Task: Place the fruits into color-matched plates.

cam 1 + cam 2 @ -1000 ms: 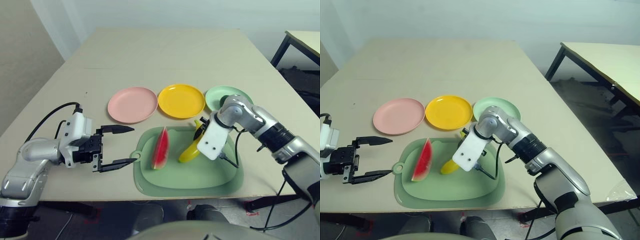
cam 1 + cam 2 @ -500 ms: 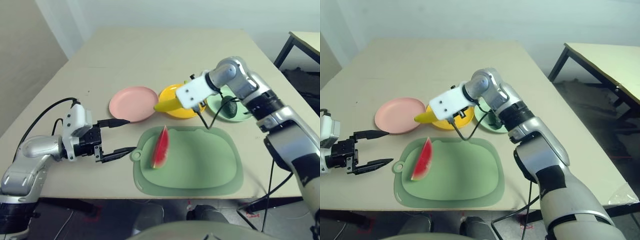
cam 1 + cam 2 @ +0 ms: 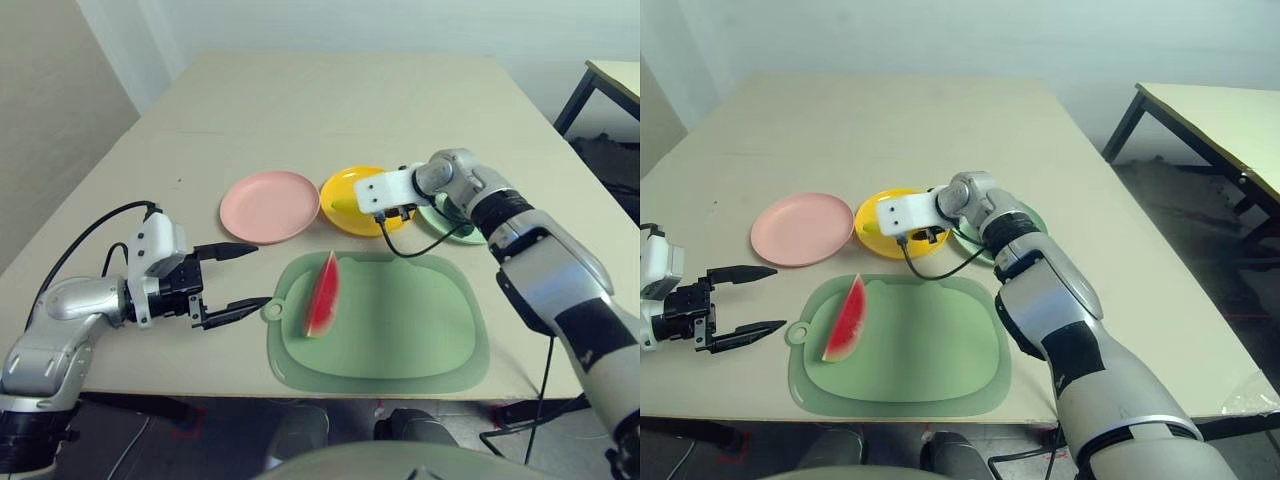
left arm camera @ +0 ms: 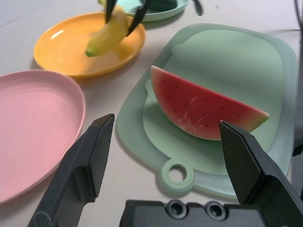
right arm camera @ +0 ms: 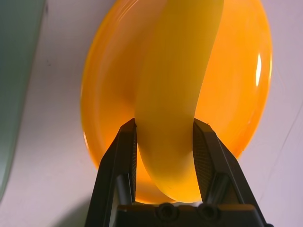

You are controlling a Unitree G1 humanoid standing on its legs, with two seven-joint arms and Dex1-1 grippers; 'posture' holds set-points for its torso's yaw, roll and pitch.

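The curved yellow toy banana [image 5: 175, 61] has swung over the round yellow plastic plate [image 5: 239, 80], at the green mat's [image 3: 400, 320] twelve o'clock, pinched in the right gripper [image 5: 164, 121]; release looks next. The left gripper [image 4: 167, 119] stands spread, near the red watermelon wedge [image 3: 321, 300].

lab or robotics test room, humanoid's silver forearms [image 3: 560, 290] over plain pale table [image 3: 330, 90], bare wall [image 3: 400, 25], second dark-legged table [image 3: 1220, 130] beyond right edge
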